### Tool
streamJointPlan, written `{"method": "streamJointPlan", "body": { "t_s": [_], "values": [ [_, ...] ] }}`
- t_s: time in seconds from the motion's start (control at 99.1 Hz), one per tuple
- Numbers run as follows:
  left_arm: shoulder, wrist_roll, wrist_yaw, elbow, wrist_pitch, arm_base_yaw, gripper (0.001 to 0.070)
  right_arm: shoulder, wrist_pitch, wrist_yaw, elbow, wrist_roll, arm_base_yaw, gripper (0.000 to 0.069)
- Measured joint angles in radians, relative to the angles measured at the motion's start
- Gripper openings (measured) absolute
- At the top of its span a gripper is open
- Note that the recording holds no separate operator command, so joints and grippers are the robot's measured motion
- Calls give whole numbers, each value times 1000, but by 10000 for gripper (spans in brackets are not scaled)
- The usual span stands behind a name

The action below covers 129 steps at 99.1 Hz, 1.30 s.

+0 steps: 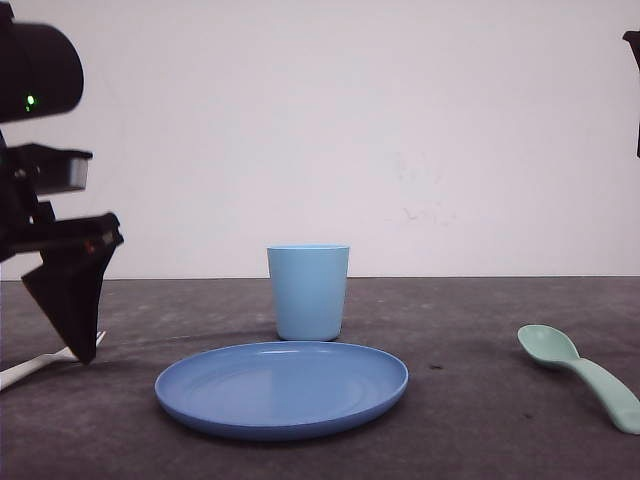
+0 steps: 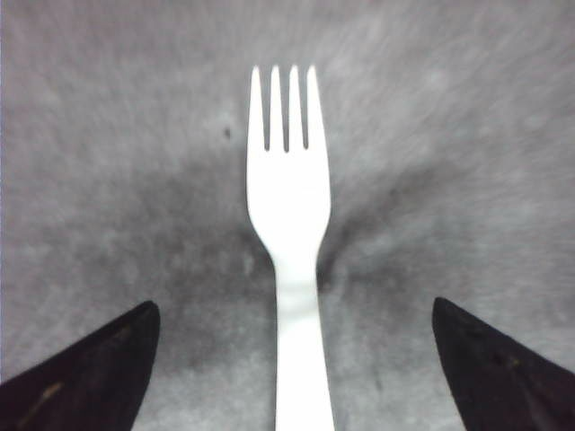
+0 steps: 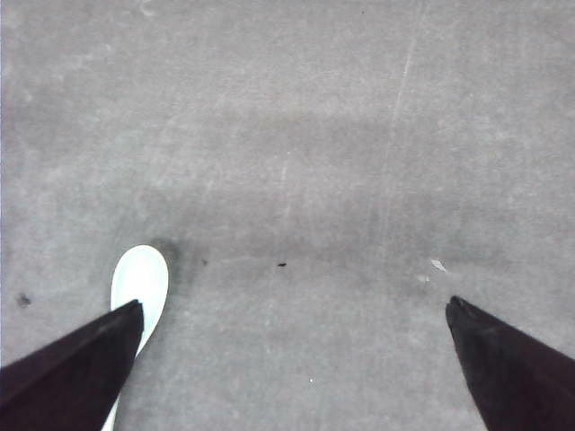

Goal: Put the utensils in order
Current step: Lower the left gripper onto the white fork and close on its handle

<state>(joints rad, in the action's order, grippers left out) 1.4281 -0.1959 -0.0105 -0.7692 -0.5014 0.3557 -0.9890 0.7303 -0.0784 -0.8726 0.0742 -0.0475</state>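
Note:
The white fork (image 2: 289, 224) lies flat on the dark table, its four tines pointing away from my left gripper (image 2: 293, 303). That gripper is open, with one black finger on each side of the fork's handle and not touching it. From the front, the left gripper (image 1: 82, 335) hangs low at the far left, its tip just over the fork (image 1: 30, 370). The mint-green spoon (image 1: 580, 375) lies at the front right, bowl up. My right gripper (image 3: 293, 303) is open over bare table, and the spoon's bowl (image 3: 141, 277) sits beside one fingertip (image 3: 108, 346).
A round blue plate (image 1: 282, 388) sits in the middle near the front, with a light blue cup (image 1: 308, 292) standing upright just behind it. A dark part of the right arm (image 1: 632, 90) shows at the top right edge. A white wall stands behind the table.

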Motion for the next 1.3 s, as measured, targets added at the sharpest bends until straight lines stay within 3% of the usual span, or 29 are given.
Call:
{"method": "streamJointPlan", "body": {
  "t_s": [0.282,0.424,0.494,0.716,0.948,1.301],
  "values": [
    [25,-3,-25,-2,18,0,452,0,0,0,0,0,0,680],
    [30,-3,-37,-2,26,0,264,0,0,0,0,0,0,680],
    [31,-3,-37,-2,27,0,216,0,0,0,0,0,0,680],
    [41,-3,-40,-10,26,0,180,0,0,0,0,0,0,680],
    [45,-4,-32,-13,32,0,79,0,0,0,0,0,0,680],
    [44,-3,-31,-13,36,10,64,0,16,0,0,0,0,680]
  ]
}}
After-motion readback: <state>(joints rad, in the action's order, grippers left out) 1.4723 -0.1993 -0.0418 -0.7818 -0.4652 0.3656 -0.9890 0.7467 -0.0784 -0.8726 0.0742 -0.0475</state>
